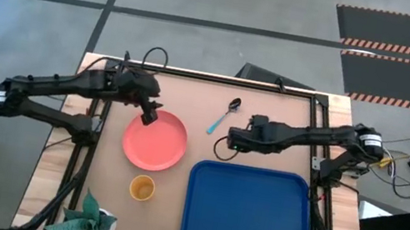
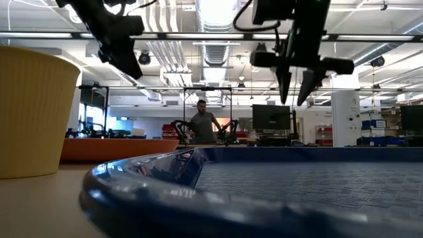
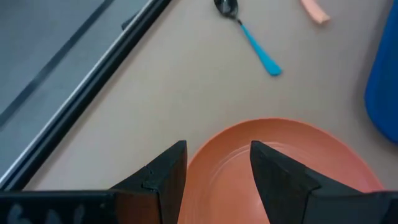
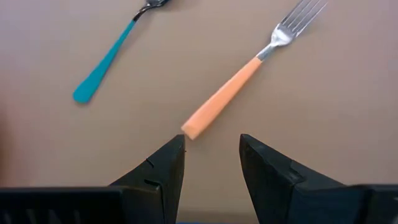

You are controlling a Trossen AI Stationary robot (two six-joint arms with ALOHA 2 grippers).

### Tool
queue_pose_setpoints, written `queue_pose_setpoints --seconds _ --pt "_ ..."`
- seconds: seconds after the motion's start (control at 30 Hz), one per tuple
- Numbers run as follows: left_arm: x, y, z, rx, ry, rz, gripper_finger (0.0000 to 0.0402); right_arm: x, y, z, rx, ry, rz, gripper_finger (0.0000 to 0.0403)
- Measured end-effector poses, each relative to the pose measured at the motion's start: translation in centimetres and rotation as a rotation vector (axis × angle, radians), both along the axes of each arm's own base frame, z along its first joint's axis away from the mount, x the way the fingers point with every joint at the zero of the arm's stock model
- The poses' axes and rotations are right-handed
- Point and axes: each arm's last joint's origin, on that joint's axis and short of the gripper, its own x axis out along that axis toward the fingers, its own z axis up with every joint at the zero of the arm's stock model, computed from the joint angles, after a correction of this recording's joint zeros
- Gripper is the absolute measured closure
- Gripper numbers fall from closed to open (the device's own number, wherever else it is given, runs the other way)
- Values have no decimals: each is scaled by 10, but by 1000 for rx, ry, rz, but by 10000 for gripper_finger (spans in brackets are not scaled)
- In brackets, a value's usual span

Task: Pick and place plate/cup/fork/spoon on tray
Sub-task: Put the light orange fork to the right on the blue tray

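Observation:
The coral-pink plate [image 1: 154,142] lies flat on the table, left of the blue tray [image 1: 249,217]. The orange-yellow cup [image 1: 142,188] stands upright near the plate's near edge. The teal-handled spoon [image 1: 223,117] lies on the table at the far middle. Beside it lies the peach-handled fork [image 4: 245,78], hidden under my right arm in the high view. My left gripper [image 3: 217,149] hangs open above the plate's far left rim [image 3: 249,134]. My right gripper [image 4: 212,142] hangs open above the table, just short of the fork's handle end [image 4: 191,129].
A green plant [image 1: 89,221] sits at the table's near left corner. Black frame rails [image 1: 195,74] run along the table's far edge and sides. In the low view a person [image 2: 201,125] stands far behind the table.

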Motion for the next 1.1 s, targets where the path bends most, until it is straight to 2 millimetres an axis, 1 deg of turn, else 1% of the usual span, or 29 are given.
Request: queue_pose_setpoints --seconds 0.1,0.23,0.43,0.53,0.67,0.8,0.87,0.97,1.1 --pt "-6 -2 5 10 -29 -2 242 -6 -10 -8 36 -10 -64 259" --pt "-11 -4 6 14 -45 -2 242 -21 -22 -17 99 -45 -145 259" --pt "-14 -5 6 9 -53 -5 242 -40 -39 -35 123 -270 -222 259" --pt "-14 -5 4 5 -49 -8 242 -50 -44 -46 119 -339 -264 259" --pt "-14 -6 2 1 -43 -13 242 -61 -44 -55 136 -332 -327 259" --pt "-14 -6 1 1 -41 -16 242 -62 -45 -58 146 -335 -366 259" --pt "-14 -5 1 3 -45 -17 242 -61 -49 -61 151 -327 -387 259" --pt "-13 -6 1 7 -42 -27 242 -60 -56 -69 202 -306 -411 259" --pt "-13 -6 1 14 -43 -43 242 -54 -68 -80 228 -313 -396 259"
